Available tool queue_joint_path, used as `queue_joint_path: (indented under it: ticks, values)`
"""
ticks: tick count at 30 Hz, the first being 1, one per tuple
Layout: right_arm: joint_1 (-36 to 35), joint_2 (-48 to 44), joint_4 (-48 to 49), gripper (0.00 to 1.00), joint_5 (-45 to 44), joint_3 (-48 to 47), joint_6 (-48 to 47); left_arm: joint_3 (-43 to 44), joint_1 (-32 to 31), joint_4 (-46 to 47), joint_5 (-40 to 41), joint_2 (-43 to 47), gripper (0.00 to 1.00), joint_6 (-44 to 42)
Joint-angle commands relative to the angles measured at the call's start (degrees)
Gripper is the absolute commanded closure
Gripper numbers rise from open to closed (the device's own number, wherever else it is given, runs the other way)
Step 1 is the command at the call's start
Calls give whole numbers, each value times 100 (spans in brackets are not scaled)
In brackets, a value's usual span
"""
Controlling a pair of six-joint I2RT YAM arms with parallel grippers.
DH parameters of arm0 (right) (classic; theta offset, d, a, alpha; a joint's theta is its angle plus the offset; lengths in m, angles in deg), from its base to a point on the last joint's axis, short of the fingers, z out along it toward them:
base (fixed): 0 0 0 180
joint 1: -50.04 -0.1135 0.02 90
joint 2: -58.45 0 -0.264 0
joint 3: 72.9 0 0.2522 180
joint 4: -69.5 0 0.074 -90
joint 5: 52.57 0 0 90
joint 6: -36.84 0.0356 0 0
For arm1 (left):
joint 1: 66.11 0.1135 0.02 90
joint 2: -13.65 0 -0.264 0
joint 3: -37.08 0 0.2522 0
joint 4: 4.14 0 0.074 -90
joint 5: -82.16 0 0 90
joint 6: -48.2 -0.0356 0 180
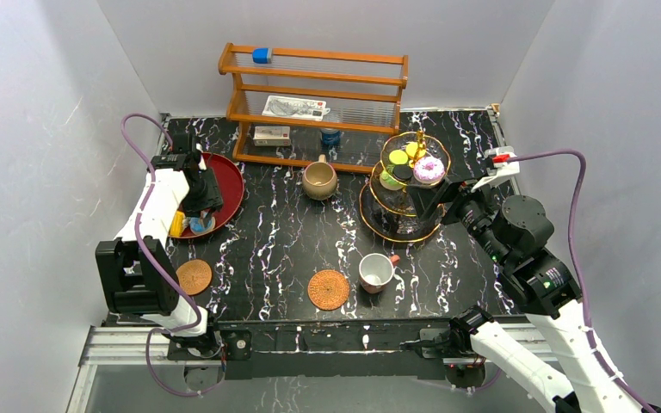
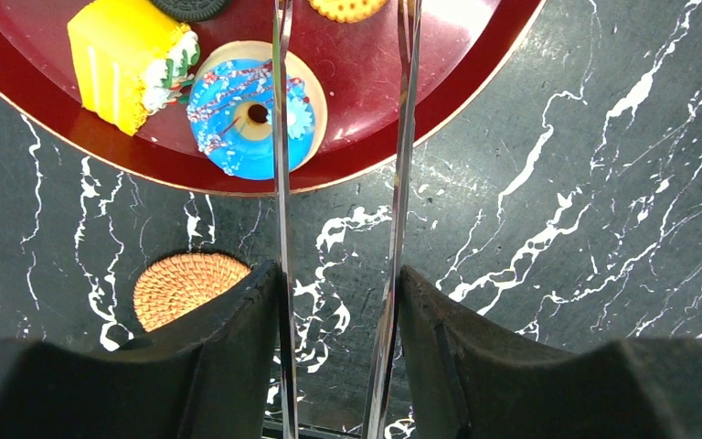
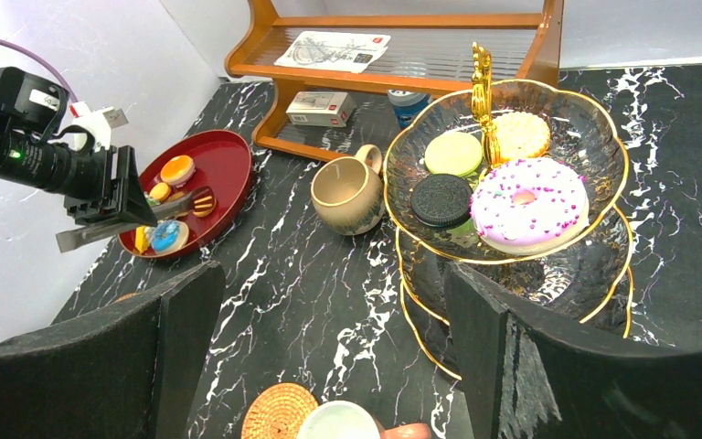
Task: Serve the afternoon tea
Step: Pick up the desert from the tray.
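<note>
Two arms over a tea spread on black marble tabletop point(image 1: 275, 232); at left, left gripper point(image 2: 338, 274), jaws clenched on metal tongs point(image 2: 400, 183), tips over red tray point(image 2: 375, 91) by blue doughnut point(image 2: 238, 114); at right, right gripper point(image 3: 329, 274), jaws released wide, near gold-rimmed tiered stand point(image 3: 594, 119) bearing pink doughnut point(image 3: 530, 203); tan mug point(image 1: 319, 180) mid-table; white cup point(image 1: 376, 272) just beside woven coaster point(image 1: 328, 289).

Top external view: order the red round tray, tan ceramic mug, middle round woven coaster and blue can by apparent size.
1. Red round tray
2. Tan ceramic mug and middle woven coaster, about alike
3. Blue can
</note>
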Motion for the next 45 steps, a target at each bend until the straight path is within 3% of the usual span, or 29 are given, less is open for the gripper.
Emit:
queue_joint_path:
  ticks: [1, 13, 22, 45]
  values:
    - [-21, -68, 302, 1, 15, -37, 23, -7, 10, -89, -287, 21, 54, -41]
    - [-24, -64, 307, 1, 15, -17, 21, -26, 12, -34, -254, -120, 54, -63]
    - [-25, -46, 260, 1, -42, -109, -12, 214, -75, -67, -359, -234, 62, -65]
    - [-27, 11, 111, 1, -240, -284, -10, 776, -401, -96, -528, 197, 66, 39]
